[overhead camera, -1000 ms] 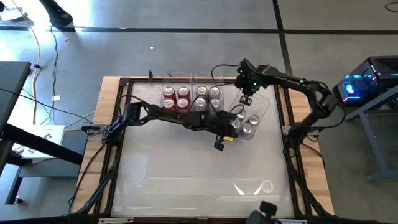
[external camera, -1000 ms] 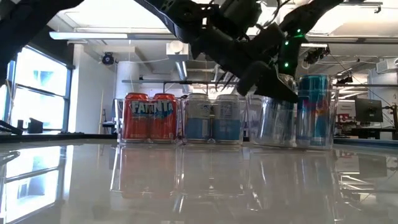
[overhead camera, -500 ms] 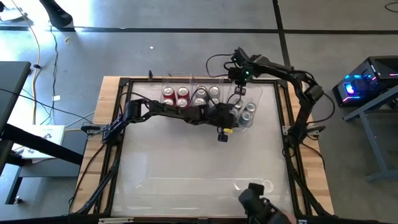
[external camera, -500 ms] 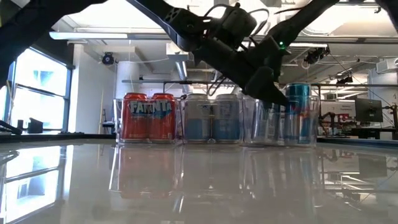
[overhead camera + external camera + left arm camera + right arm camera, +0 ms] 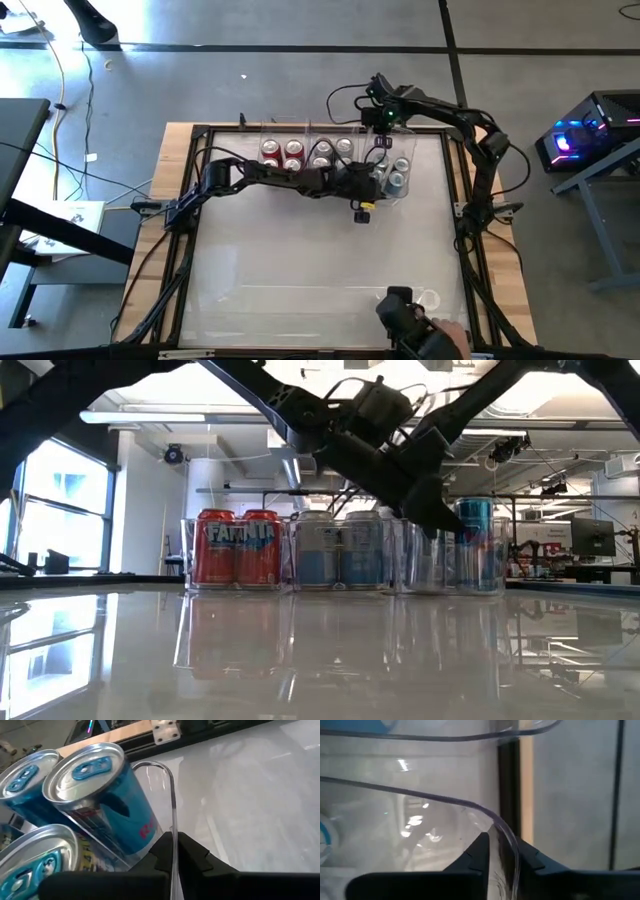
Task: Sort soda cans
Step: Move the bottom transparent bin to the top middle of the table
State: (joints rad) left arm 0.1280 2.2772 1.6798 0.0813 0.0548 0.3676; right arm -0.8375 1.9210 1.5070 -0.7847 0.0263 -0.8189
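Sitting at about twelve o'clock on the big shiny white table [image 5: 300, 260] is a row of three clear plastic bins [image 5: 325, 128]. Two long dark robot arms reach over to the bin at the two o'clock end.

Four red soda cans with silver tops [image 5: 282, 155] stand in the bin at eleven o'clock. Four silver-grey soda cans [image 5: 332, 152] stand in the middle bin. The blue soda cans [image 5: 107, 800] stand in the third clear bin [image 5: 408, 152]. So the sorting looks almost done, and no loose cans show on the table.

The left gripper [image 5: 172, 851] is pinched shut on the thin clear wall of that third bin, right beside a blue can. The right gripper [image 5: 501, 851] pinches the far rim of the same bin. I think they are sliding this bin into line with the others.
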